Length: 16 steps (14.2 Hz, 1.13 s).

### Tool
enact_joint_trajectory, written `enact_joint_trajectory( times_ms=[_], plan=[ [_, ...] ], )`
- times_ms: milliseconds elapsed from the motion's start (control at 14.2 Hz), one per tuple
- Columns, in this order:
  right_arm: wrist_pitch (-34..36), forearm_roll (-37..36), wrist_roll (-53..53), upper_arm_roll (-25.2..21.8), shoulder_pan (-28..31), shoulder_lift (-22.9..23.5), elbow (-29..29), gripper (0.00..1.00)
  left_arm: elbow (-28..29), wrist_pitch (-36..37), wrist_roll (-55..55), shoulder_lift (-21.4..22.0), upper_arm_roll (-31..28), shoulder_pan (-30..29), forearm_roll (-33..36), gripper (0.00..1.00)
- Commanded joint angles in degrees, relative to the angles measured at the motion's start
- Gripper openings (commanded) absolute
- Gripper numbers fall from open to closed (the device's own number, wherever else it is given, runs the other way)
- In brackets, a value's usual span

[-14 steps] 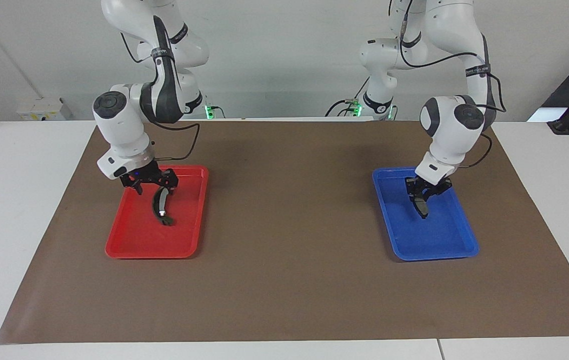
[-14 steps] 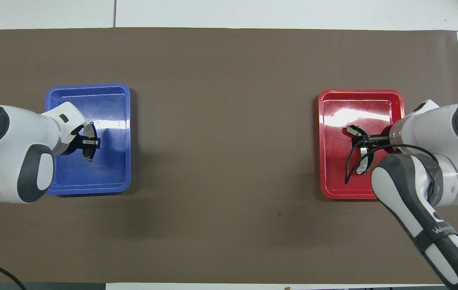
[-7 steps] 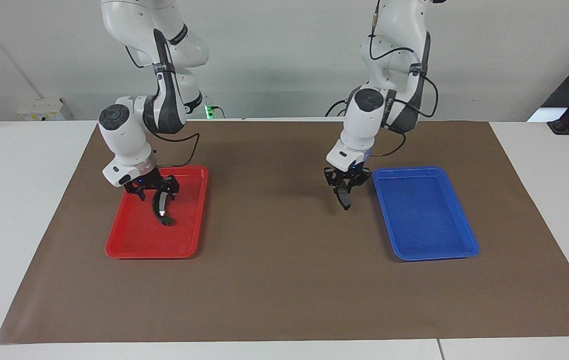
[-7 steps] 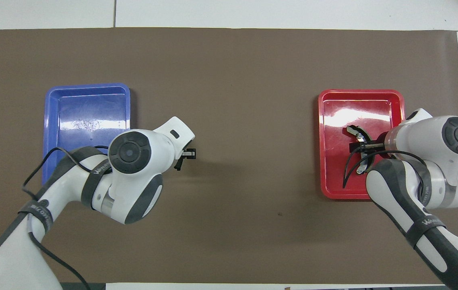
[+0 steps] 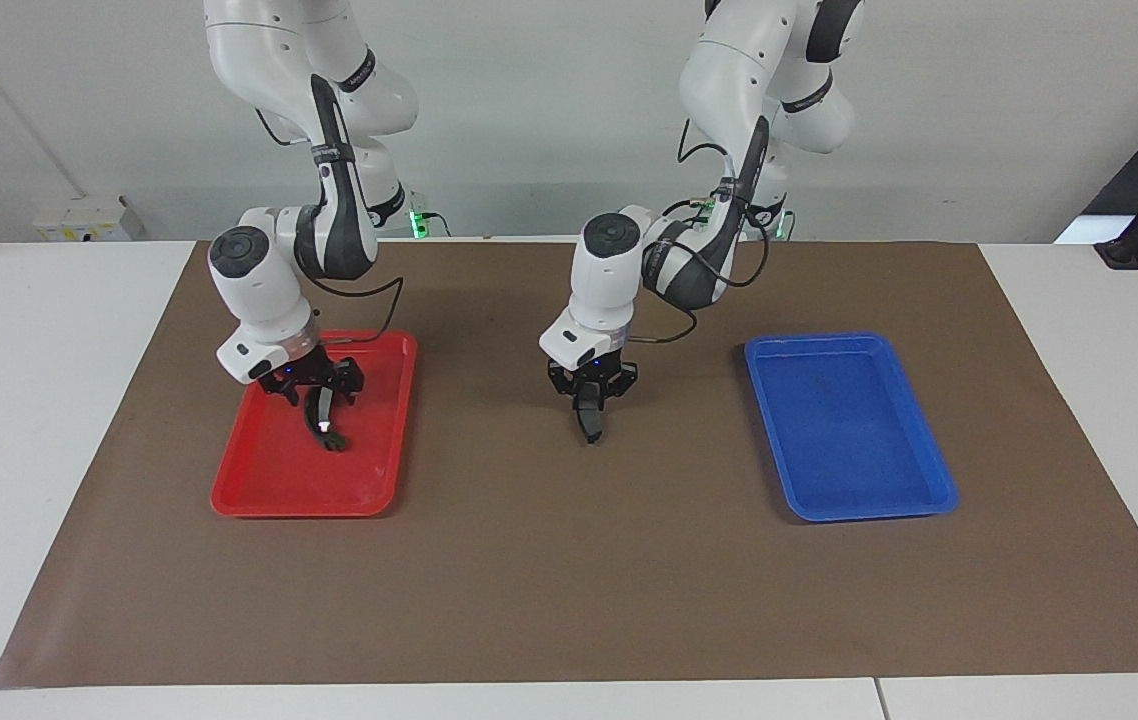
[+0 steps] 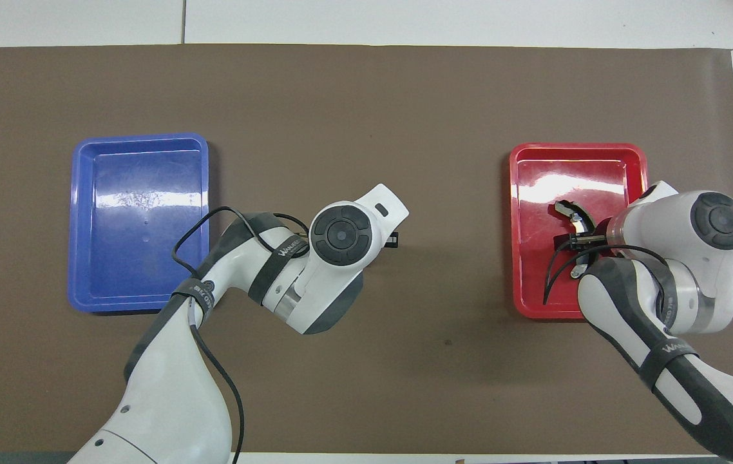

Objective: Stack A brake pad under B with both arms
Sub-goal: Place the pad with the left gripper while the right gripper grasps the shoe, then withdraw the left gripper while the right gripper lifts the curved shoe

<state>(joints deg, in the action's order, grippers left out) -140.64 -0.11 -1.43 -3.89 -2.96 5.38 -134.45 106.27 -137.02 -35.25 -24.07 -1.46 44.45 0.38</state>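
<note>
The A brake pad, short and dark, hangs on edge from my left gripper, which is shut on it low over the brown mat between the two trays. In the overhead view the left wrist covers the pad, and only a black bit of the left gripper shows. B, a long dark crescent with a light strip, lies in the red tray. My right gripper is down over B's middle, open, one finger on each side. From overhead, B curves out from under the right gripper.
The blue tray sits on the mat toward the left arm's end with nothing in it. The red tray sits toward the right arm's end. A brown mat covers the white table.
The left arm has carried the A brake pad out of the blue tray to the middle of the mat. The right gripper has settled lower over B and its jaws have narrowed a little.
</note>
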Motion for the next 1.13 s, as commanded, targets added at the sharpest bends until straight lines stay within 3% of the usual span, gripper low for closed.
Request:
enact_joint_trajectory(
  times_ms=[0,70,282,423,493,704,1056],
  plan=[
    [0.01,1.43,-4.09,0.20,1.12,-0.55,-0.63,0.78,-0.98,-1.23,-0.44,-0.98,-0.92,0.91,-0.47,0.90],
    [0.01,1.34,-4.19,0.20,1.55,-0.55,-0.72,0.73,-1.16,-0.62,-0.35,-0.89,-0.92,0.91,-0.47,1.00],
    [-0.16,1.43,-3.93,0.20,1.56,-0.72,-1.33,0.58,0.68,3.06,-0.26,3.48,-1.09,-0.93,-0.47,1.00],
    [0.01,1.43,-3.23,0.29,1.56,-0.72,-1.34,0.15,4.27,8.32,0.88,9.79,-1.09,-5.14,-0.47,1.00],
    [0.10,1.43,-1.05,0.29,1.56,-0.72,-1.34,0.02,6.73,11.22,2.80,13.75,-1.27,-8.12,-0.47,1.00],
    [3.33,1.42,1.77,0.29,1.03,-0.55,1.81,0.00,8.16,19.48,14.20,19.39,-1.09,-18.83,-0.47,1.00],
    [19.77,1.51,7.49,0.46,-2.65,-0.55,14.73,0.00,3.87,28.02,27.59,24.24,-1.44,-34.75,-0.47,1.00]
  ],
)
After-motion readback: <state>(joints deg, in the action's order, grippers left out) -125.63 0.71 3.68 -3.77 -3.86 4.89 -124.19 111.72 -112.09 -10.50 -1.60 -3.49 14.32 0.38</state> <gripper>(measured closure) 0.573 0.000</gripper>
